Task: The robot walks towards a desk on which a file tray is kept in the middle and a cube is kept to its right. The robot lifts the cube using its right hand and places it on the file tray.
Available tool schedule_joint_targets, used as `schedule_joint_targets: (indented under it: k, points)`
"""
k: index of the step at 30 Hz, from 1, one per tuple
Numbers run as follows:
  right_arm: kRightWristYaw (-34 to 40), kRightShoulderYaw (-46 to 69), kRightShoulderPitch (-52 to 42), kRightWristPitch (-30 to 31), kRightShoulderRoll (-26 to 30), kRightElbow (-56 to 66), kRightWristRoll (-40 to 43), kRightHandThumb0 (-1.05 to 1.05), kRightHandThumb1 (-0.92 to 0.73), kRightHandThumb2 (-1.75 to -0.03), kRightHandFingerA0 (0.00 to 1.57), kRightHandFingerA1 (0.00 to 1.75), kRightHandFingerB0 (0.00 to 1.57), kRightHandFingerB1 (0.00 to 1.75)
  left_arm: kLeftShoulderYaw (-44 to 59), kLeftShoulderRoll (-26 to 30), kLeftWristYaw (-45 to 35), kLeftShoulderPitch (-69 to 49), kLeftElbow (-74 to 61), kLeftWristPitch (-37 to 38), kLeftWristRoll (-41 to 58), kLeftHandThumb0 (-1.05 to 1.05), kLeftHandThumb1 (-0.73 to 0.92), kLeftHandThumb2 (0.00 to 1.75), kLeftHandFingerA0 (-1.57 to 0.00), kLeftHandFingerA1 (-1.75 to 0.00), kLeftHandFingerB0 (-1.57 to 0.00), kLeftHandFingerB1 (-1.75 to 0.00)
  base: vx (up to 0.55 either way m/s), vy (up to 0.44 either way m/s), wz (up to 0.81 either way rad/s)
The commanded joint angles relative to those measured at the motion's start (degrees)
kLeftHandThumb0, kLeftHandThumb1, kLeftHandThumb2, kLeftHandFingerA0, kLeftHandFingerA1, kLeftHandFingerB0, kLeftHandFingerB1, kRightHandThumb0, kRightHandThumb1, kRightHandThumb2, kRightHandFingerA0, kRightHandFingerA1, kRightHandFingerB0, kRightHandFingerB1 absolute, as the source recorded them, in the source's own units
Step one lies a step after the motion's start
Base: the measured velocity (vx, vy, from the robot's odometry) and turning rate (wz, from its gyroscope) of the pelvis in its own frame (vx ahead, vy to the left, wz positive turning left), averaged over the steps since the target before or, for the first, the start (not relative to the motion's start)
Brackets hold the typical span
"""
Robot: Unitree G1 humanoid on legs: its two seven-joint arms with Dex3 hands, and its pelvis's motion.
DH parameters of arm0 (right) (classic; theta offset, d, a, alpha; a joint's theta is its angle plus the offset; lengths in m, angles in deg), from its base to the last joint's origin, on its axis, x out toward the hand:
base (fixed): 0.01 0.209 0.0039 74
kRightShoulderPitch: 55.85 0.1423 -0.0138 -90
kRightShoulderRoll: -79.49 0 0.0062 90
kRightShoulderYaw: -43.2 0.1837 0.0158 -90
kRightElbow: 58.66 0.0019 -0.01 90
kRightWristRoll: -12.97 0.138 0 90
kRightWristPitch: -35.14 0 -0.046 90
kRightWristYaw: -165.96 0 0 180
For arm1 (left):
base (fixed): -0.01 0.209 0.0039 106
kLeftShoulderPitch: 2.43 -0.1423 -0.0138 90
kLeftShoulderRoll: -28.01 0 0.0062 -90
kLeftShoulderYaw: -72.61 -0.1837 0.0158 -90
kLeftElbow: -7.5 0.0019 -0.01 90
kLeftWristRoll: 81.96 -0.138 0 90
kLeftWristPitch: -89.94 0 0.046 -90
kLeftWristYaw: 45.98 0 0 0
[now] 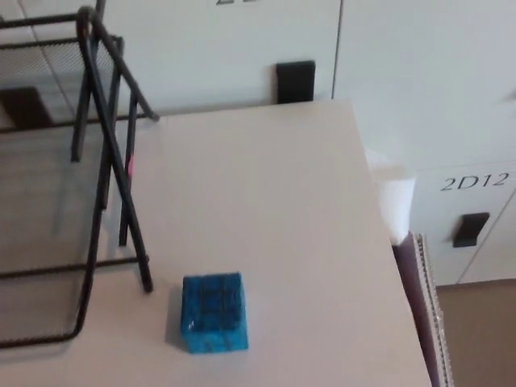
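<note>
Blue cube (214,312) on desk (274,210), just beside black file tray (101,161).

blue cube (214,313) | upright on desk | just right of black wire file tray (101,161)

From my remote seat, this reads as an office. I'm looking down on a pale beige laminate desk top (282,210) carrying a black wire-mesh file tray (105,137), the sort that holds papers. Behind the desk and to its right stand white flat-fronted storage cabinets (419,72) with black rectangular recessed handles (295,81). One door bears a printed black code label, "2D12" (476,181), as numbered office lockers do. A plain brown floor (480,334) shows at lower right.
</note>
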Motion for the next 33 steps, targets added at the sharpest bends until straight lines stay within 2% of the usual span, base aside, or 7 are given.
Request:
schedule_joint_targets:
  k: [1,5,6,9,26,27,33]
  points:
    - [1.31,-1.15,-0.57,-0.26,0.5,1.67,-1.59,-0.55,-0.52,-0.74,0.27,0.43,0.08,0.35,1.04,1.1,-1.46,-0.19,-0.18,-0.82,0.75,-0.62,0.75,0.64,-0.17,-0.36,-0.08,-0.17,0.24,0.198,-0.12]
    - [0.26,-1.7,-0.67,0.9,0.92,2.69,-1.53,-0.56,-0.52,-0.75,0.24,0.43,0.08,0.33,1.06,0.97,-1.05,-0.01,0.33,-0.71,0.37,-0.61,0.75,0.64,-0.18,-0.36,-0.08,-0.17,0.18,0.117,0.05]
    - [0.15,-1.74,-0.82,1.18,1.0,3.08,-1.55,-0.51,-0.64,-0.59,0.31,0.34,0.11,0.26,1.33,0.93,-1.15,-0.18,0.2,-0.63,0.6,-0.66,0.59,0.9,-0.1,-0.47,-0.03,-0.25,0.06,0.16,0.08]
    - [0.63,-0.55,-1.75,-0.48,0.78,2.94,-0.52,-0.59,-0.52,-0.76,0.26,0.43,0.08,0.35,0.68,1.07,-0.04,-0.47,0.14,-0.05,-0.54,-0.64,0.76,0.62,-0.25,-0.37,-0.06,-0.24,0.0,0.156,0.1]
    - [1.25,-0.22,0.3,-0.74,0.27,1.67,-0.95,-0.51,-0.5,-0.71,0.26,0.42,0.13,0.35,1.21,0.61,-0.13,0.63,1.72,-0.48,-0.86,-0.62,0.75,0.65,-0.18,-0.35,-0.08,-0.18,-0.07,0.0,-0.04]
    - [-0.95,0.77,2.93,-1.84,-0.25,-2.27,1.31,-0.49,-0.5,-0.7,0.2,0.4,0.1,0.34,2.18,0.29,-1.1,1.83,2.86,-1.36,0.45,-0.67,0.59,0.88,-0.08,-0.45,-0.04,-0.25,-0.1,0.225,-0.06]
    - [0.14,0.95,2.27,-3.11,-0.43,-1.09,1.06,-0.52,-0.5,-0.73,0.26,0.43,0.1,0.35,1.43,0.81,-0.25,2.1,2.67,-0.3,-0.63,-0.63,0.74,0.64,-0.22,-0.35,-0.08,-0.18,-0.13,0.239,0.06]
